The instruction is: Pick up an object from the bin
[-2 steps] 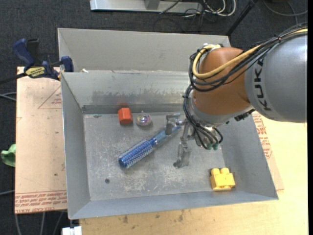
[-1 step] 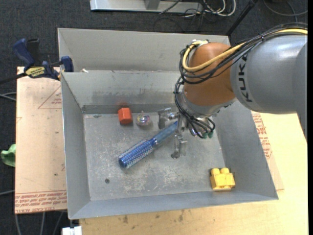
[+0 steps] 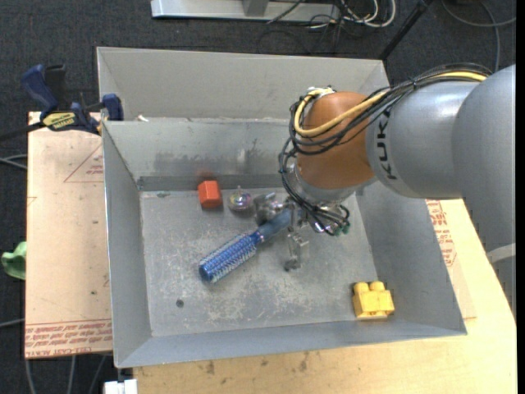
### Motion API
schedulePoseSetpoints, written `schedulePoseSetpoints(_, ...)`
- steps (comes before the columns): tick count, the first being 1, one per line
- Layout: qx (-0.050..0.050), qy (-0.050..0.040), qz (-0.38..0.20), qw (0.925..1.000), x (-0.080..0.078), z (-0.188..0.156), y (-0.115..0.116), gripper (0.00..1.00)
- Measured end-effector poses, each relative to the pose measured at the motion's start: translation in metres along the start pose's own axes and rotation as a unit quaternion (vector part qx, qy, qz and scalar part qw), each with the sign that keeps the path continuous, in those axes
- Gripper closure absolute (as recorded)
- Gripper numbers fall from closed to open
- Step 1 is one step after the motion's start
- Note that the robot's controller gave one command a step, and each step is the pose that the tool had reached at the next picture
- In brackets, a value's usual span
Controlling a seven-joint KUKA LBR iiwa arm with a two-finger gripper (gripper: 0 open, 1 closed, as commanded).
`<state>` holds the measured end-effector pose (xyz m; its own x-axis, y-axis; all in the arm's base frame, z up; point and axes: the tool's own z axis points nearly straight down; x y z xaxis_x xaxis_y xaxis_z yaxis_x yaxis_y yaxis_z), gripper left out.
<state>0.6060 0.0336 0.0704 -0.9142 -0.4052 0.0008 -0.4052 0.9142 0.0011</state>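
My single camera looks down on the grey bin (image 3: pixel 246 80) from above, tilted from its near side toward the far wall. It sits fairly close, the bin spanning most of the frame; my arm (image 3: pixel 443 130) enters from the right.

Scuffed matt metal bin (image 3: pixel 123 236), glossy yellow plastic brick (image 3: pixel 373 299), bristly blue brush (image 3: pixel 236 255)

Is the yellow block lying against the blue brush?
No: the yellow block sits alone by the bin's front right corner, well apart from the blue brush in the middle.
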Motion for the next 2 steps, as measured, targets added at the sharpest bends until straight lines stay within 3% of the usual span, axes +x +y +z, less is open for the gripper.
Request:
schedulePoseSetpoints(1, 0.0, -0.0016, 0.0, 1.0, -0.001, -0.002, 0.0, 1.0)
schedulePoseSetpoints(2, 0.002, -0.0059, 0.01, 0.9999, -0.006, -0.187, 0.006, 1.0)
